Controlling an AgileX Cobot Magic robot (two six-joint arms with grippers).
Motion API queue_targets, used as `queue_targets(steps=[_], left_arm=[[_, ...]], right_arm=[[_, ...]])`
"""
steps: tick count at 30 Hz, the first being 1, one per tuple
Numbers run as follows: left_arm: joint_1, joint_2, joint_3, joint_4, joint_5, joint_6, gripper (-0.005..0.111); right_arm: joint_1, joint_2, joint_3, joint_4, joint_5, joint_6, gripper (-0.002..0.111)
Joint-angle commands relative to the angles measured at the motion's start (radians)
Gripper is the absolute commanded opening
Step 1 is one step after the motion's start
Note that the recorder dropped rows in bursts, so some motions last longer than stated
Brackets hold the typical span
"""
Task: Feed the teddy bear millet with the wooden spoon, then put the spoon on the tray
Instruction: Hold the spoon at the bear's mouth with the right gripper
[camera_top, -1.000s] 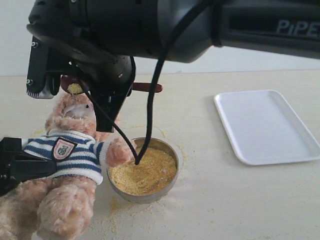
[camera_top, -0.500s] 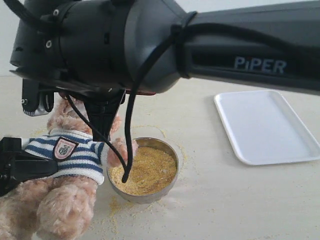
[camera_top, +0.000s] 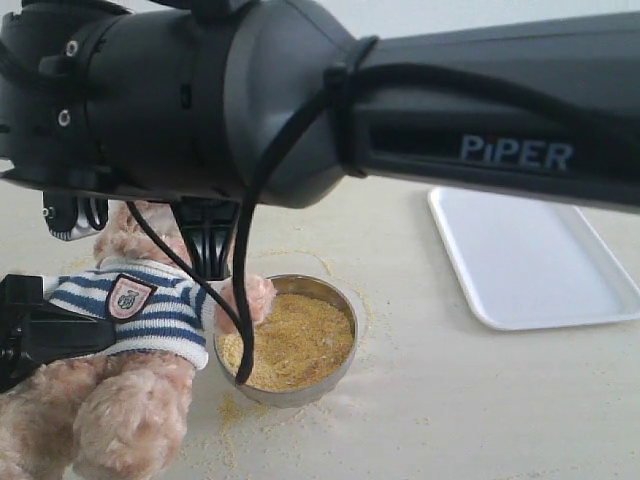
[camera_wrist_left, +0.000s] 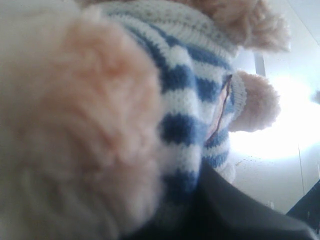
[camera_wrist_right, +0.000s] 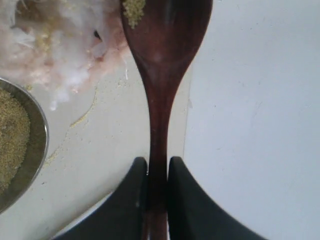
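Note:
The teddy bear (camera_top: 150, 305) in its striped shirt lies at the left, and my left gripper (camera_top: 100, 335) is shut on its body. In the left wrist view the shirt (camera_wrist_left: 185, 100) takes up the middle of the frame and a dark finger (camera_wrist_left: 240, 210) presses against it. My right gripper (camera_wrist_right: 157, 167) is shut on the handle of the wooden spoon (camera_wrist_right: 167, 50). The spoon's bowl carries a few grains of millet (camera_wrist_right: 134, 10) and hovers beside the bear's furry face (camera_wrist_right: 65, 45). The round steel bowl (camera_top: 345, 300) of millet (camera_top: 290, 340) stands by the bear's paw. The white tray (camera_top: 530, 255) lies at the right. In the exterior view the right arm hides the spoon.
The big black right arm (camera_top: 300, 100) spans the top of the exterior view, and its cable (camera_top: 245, 340) hangs down over the bowl. Loose millet (camera_top: 230, 415) lies scattered on the table around the bowl.
The right arm has swung lower and closer to the camera, and now covers the spoon and most of the bear's head. Bear, bowl and tray have not moved.

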Motion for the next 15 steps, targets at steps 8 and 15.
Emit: queue_targets(steps=[8,15], left_arm=[[0.002,0.0,-0.005,-0.017,0.021,0.016,0.005],[0.002,0.0,-0.005,-0.017,0.021,0.023,0.005]], right_arm=[[0.056,-0.003,0.147,-0.173,-0.001,0.138,0.0],[0.056,-0.003,0.147,-0.202,-0.012,0.229,0.0]])
